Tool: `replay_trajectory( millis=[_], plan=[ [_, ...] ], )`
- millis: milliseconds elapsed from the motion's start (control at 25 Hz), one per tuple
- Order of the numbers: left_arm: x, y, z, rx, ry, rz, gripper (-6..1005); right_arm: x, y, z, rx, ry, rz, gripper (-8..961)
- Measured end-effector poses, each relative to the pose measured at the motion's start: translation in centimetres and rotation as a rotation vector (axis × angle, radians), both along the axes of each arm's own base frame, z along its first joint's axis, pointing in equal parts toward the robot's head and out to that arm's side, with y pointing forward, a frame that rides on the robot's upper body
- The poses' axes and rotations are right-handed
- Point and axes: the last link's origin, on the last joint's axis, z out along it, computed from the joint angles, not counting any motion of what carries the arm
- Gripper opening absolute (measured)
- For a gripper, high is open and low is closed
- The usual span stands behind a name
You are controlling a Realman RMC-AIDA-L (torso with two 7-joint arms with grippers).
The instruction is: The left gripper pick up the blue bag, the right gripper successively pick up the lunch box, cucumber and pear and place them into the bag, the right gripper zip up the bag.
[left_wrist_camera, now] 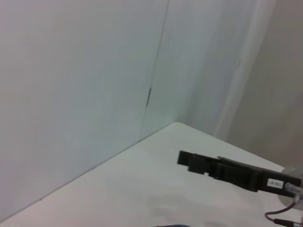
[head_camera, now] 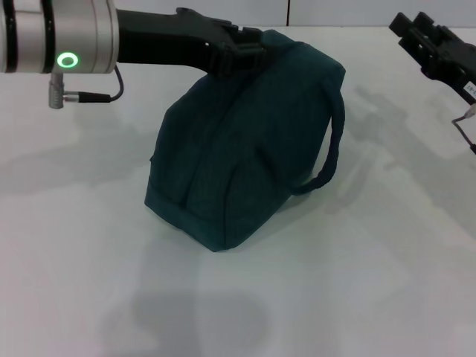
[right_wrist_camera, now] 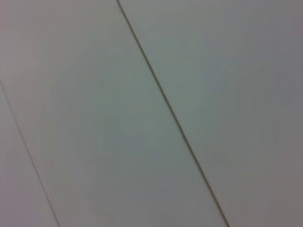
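The blue bag (head_camera: 238,156) stands tilted on the white table (head_camera: 387,282) in the middle of the head view, its base on the surface. One loop handle (head_camera: 336,137) hangs down its right side. My left gripper (head_camera: 236,50) is at the bag's top and slightly open there. My right gripper (head_camera: 410,28) hovers apart from the bag at the far right, above the table; it also shows in the left wrist view (left_wrist_camera: 185,158). The lunch box, cucumber and pear are out of view. The bag's opening and zipper are hidden.
A grey cable (head_camera: 465,123) hangs under the right arm. A pale wall (left_wrist_camera: 94,71) runs along the table's far edge. The right wrist view shows only pale panels with a dark seam (right_wrist_camera: 170,113).
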Motion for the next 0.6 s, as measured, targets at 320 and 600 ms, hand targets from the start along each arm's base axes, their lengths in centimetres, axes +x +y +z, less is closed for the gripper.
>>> replay_trajectory(
  millis=[320, 600],
  plan=[
    [-1.1, -0.9, 3.0, 0.103, -0.209, -0.068, 608, 0.3, -0.9, 0.8, 0.040, 0.011, 0.044, 698],
    [-5.4, -5.2, 5.7, 0.203, -0.351, -0.186, 791, 0.3, -3.5, 2.7, 0.022, -0.113, 0.290, 821]
  ],
)
